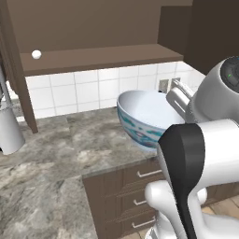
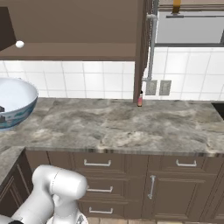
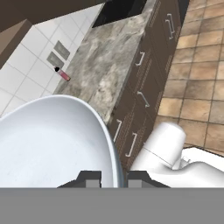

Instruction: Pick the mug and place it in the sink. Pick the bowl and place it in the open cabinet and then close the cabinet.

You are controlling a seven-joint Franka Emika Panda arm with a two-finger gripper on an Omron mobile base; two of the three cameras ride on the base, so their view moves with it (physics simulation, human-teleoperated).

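1. the gripper (image 3: pixel 114 178) is clamped on the rim of the bowl (image 1: pixel 147 116), one finger (image 3: pixel 89 178) inside the rim and the other outside
2. in the left base view the bowl sits up off the counter (image 1: pixel 51 154), over the front edge, just left of the white arm; it is roughly upright, tipped a little, with its white inside and blue-teal patterned outside both showing
3. in the right base view the bowl (image 2: pixel 15 105) shows at the left edge, above the counter's (image 2: pixel 131 124) left end
4. the cabinet (image 1: pixel 93 56) hangs above and behind the bowl, its bottom shelf bare but for a small white ball (image 1: pixel 36 54) near the left side; an open door (image 1: pixel 18 70) shows edge-on at the left
5. a slim red-pink bottle (image 2: pixel 140 99) stands at the back of the counter, against the tiled wall (image 2: pixel 87 81) below the cabinet's right end
6. the hand view looks down the bowl's white inside (image 3: pixel 48 140), with the drawers (image 3: pixel 140 87) and tiled floor (image 3: pixel 197 65) beyond, and a dark corner of the sink (image 3: pixel 120 8) at the top
7. a pale grey rounded object (image 1: pixel 9 128) stands on the counter at far left
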